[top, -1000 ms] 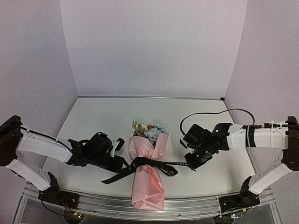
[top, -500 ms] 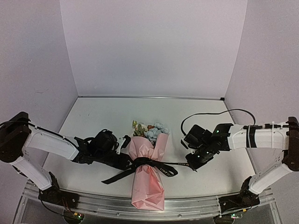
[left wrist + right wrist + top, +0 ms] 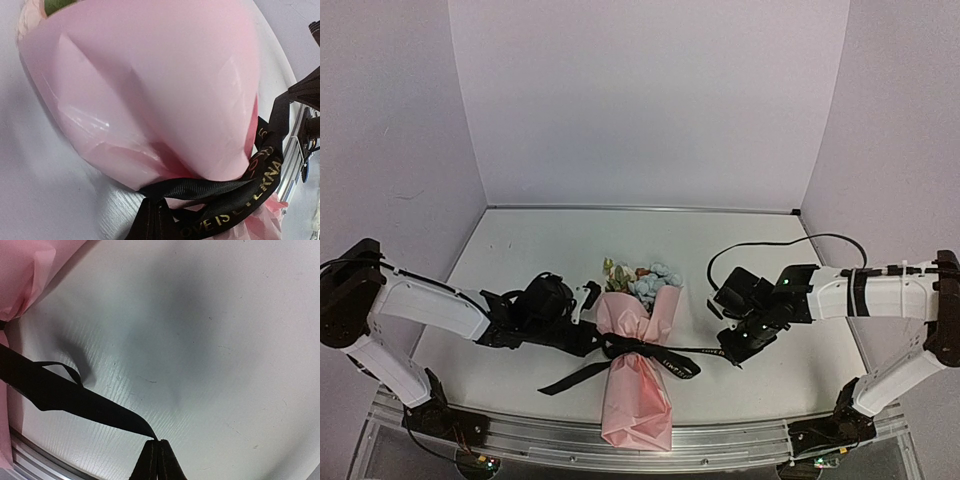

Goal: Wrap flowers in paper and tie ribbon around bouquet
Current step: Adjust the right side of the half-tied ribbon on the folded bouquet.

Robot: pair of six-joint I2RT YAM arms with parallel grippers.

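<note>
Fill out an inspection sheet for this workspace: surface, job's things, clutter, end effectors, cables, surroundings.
Surface: white table, matte, lightly scuffed.
Job's things: cone of pink wrapping paper lying at the centre, with pale blue, white and peach flower heads poking out toward the far wall; black satin ribbon with gold lettering knotted around the cone's middle, tails running out to both sides.
Clutter: nothing seen.
End effectors: left end effector shut on the ribbon at the knot; right end effector shut on the ribbon's right tail tip.
Cables: round black cable looping above the right arm.
Surroundings: pale lilac walls on three sides; aluminium rail along the near edge.
</note>
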